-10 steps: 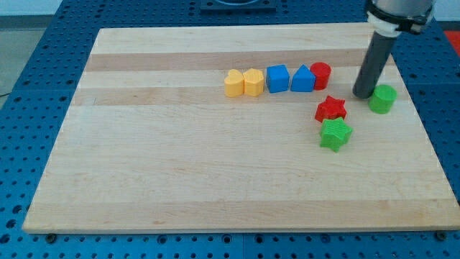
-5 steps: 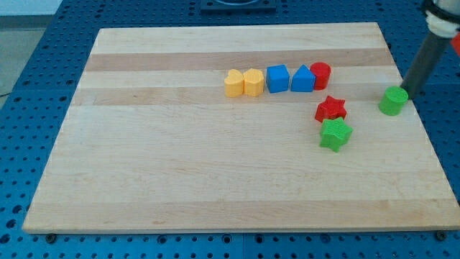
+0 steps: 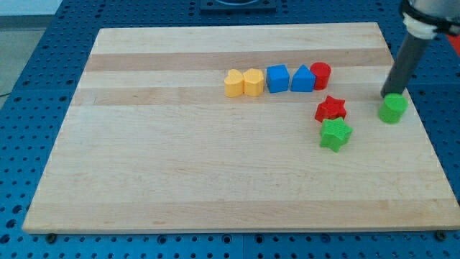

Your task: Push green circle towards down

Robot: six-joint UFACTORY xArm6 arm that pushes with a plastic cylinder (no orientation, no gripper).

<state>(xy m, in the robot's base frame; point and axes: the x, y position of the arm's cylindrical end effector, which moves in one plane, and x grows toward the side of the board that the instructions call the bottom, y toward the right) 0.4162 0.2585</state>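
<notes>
Starting at the view's left, a yellow heart block [image 3: 233, 83] and a yellow hexagon block [image 3: 253, 82] are sitting side by side, leading a row that is running rightward through a blue cube [image 3: 277, 78], a blue triangle block [image 3: 302, 79] and a red cylinder [image 3: 320, 75]; below that row a red star block [image 3: 330, 109] is lying just above a green star block [image 3: 335, 134]. Further right, near the board's [image 3: 180, 165] right edge, the green circle [image 3: 393, 109] is sitting well apart from the stars, and my tip [image 3: 390, 94] is resting just above it, touching or nearly touching its top edge — there are no jaws here to open or close, only the rod. The contact point is looking well placed for a downward push; I judge the tip should be travelling straight toward the view's bottom through the block's centre — any sideways offset is risking the round block rolling off toward the nearby edge
</notes>
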